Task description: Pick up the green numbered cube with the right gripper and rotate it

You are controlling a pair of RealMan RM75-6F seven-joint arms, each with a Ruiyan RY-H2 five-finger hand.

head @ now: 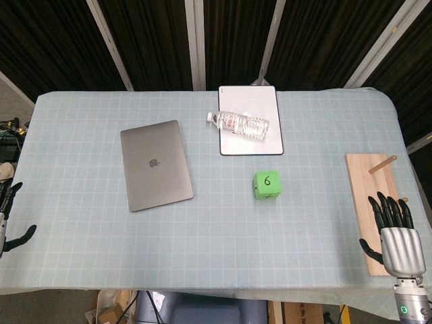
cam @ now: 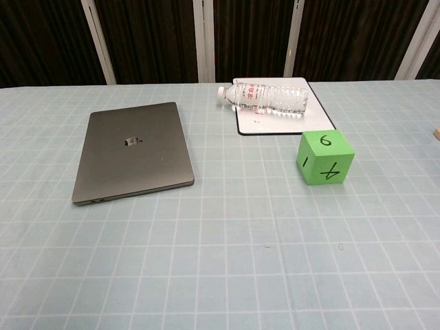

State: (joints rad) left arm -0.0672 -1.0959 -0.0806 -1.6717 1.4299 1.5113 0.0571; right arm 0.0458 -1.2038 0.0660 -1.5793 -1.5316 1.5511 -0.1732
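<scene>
cube (head: pixel 267 185) matte green, inked digits; right hand (head: pixel 395 233) empty, fingers spread; left hand (head: pixel 10 216) seemingly empty too.

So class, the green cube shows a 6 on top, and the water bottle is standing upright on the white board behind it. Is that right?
Not quite. The green cube does show a 6 on top, but the water bottle is lying on its side on the white board, as the chest view shows.

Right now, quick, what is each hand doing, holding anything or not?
Left hand: only partly in view at the table edge, holding nothing visible; it is open.
Right hand: open, fingers apart, holding nothing, over the wooden board.
</scene>
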